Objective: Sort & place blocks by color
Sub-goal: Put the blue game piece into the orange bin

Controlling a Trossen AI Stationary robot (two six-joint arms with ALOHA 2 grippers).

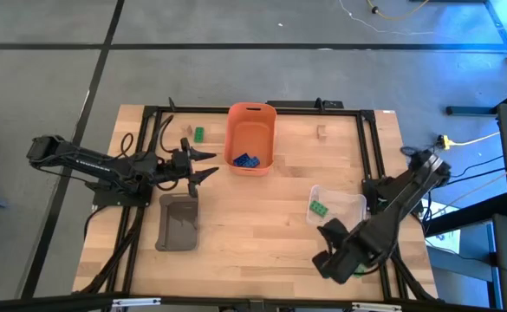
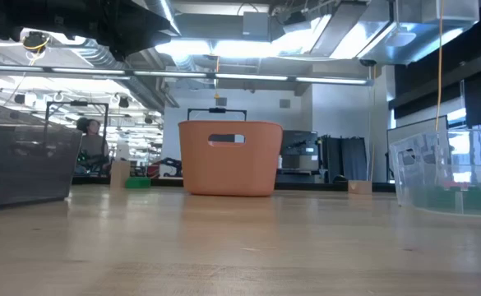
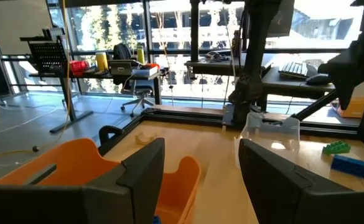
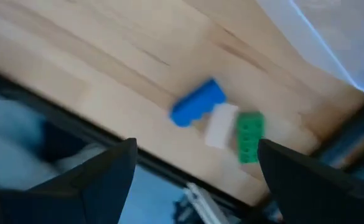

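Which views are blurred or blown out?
Right wrist view: smeared, the blue block, pale block and green block soft-edged. Left wrist view: windows overexposed. Low view: ceiling lights glare, clear bin hazy. High view: sharp, blue cast at one corner.

No readable text, label, brand or number is showing on the bins, the blocks or anything else here.

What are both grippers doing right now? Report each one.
Left gripper: jaws open, holding nothing, beside the orange bin.
Right gripper: jaws open, empty, above three blocks.
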